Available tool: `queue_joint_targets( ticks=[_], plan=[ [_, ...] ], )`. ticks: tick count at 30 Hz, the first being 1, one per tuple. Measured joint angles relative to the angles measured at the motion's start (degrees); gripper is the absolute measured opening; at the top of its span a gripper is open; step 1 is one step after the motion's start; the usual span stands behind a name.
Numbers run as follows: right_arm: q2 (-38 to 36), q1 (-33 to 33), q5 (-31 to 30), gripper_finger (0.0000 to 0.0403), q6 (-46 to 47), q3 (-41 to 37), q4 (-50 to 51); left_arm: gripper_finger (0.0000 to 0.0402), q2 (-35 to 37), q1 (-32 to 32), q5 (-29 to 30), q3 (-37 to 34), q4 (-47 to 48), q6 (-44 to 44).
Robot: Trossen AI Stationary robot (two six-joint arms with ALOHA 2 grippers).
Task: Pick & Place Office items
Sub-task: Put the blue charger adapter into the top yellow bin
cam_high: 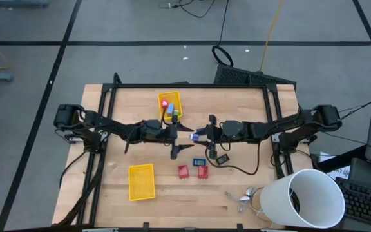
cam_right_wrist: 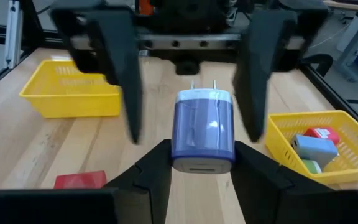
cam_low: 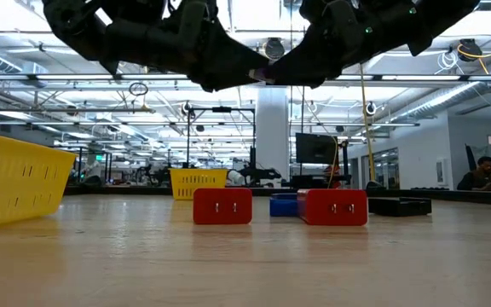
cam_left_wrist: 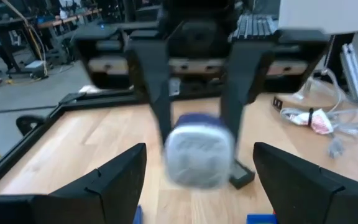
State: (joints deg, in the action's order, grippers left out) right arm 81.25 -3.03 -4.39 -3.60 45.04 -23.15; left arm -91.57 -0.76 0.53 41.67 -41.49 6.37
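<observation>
My right gripper (cam_right_wrist: 202, 169) (cam_high: 203, 134) is shut on a small blue-and-white plug block (cam_right_wrist: 204, 132) (cam_high: 196, 135), high over the table's middle. My left gripper (cam_left_wrist: 197, 186) (cam_high: 185, 136) faces it, open; its fingers (cam_right_wrist: 122, 74) stand on either side of the block's pronged end without touching. Two red pieces (cam_high: 183, 171) (cam_high: 203, 171), a blue piece (cam_high: 199, 162) and a black piece (cam_high: 222, 158) lie flat on the wood below. The far yellow tray (cam_high: 169, 105) holds a red, a blue and a green piece. My right gripper pinches the plug block by its rear end (cam_right_wrist: 202, 163), the end away from the prongs (cam_right_wrist: 202, 86), between its two fingers. The fingers come in level from the table's right. The block is lifted clear of the table, with its prongs pointing toward my left gripper.
A second yellow tray (cam_high: 142, 182) sits near the table's near-left part. A big white bucket (cam_high: 301, 196) stands at the near right corner, with silvery metal bits and cord (cam_high: 243, 196) beside it. A dark frame (cam_high: 189, 86) borders the table's far and side edges.
</observation>
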Motion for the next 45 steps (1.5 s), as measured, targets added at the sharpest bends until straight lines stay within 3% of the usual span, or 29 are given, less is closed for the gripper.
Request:
queue_joint_targets(
  ticks=[9,20,30,37,45],
  plan=[
    [0.00,-0.47,-0.14,0.0134,-0.56,0.00,-0.63,0.0248,0.04,0.73,-0.32,0.00,-0.55,-0.02],
    [0.00,-0.47,0.16,0.0135,-0.93,0.01,-0.04,0.0135,0.04,0.69,-1.55,-0.07,-0.55,1.15],
    [-0.11,-0.46,-0.16,0.0143,1.64,0.11,0.89,0.0137,0.33,0.67,-0.14,-0.15,-1.96,2.12],
    [-0.16,-0.36,0.66,0.0195,5.74,-0.04,5.58,0.0134,2.75,0.90,5.60,0.10,-3.75,2.52],
    [-4.23,-0.27,0.20,0.0232,4.88,0.07,10.41,0.0134,2.91,1.01,6.37,0.02,-1.81,2.14]
  ],
)
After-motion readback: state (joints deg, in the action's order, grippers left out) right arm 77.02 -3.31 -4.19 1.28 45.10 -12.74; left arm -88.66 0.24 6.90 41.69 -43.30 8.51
